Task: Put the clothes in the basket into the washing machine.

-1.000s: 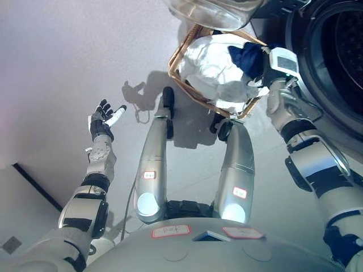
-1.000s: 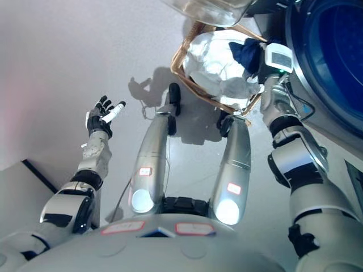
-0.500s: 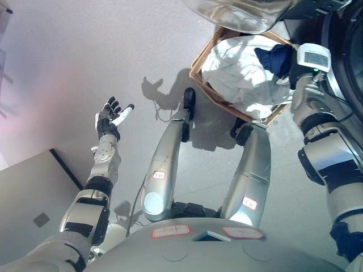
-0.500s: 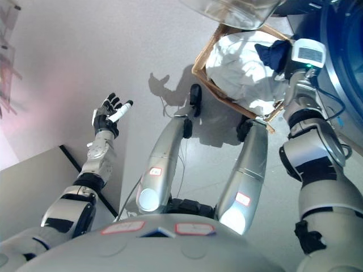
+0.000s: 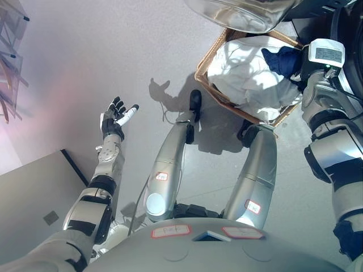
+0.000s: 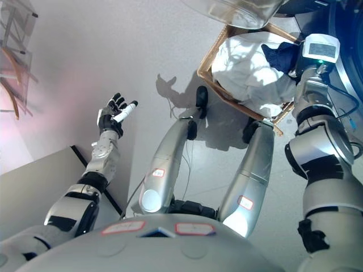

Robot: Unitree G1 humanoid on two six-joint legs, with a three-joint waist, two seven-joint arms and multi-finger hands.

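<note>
Right hand [image 5: 299, 67] reaches into the woven wicker basket [image 5: 211, 50] at a dark blue garment [image 5: 282, 59], grip unclear; left hand [image 5: 115, 115] hangs open.

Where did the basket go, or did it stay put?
No. The basket still sits right under the washing machine's glass door; only the camera shifted.

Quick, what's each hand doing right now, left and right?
Left hand: open, fingers spread, holding nothing, out over the floor.
Right hand: in the basket at the dark blue garment; fingers hidden, cannot tell.
</note>
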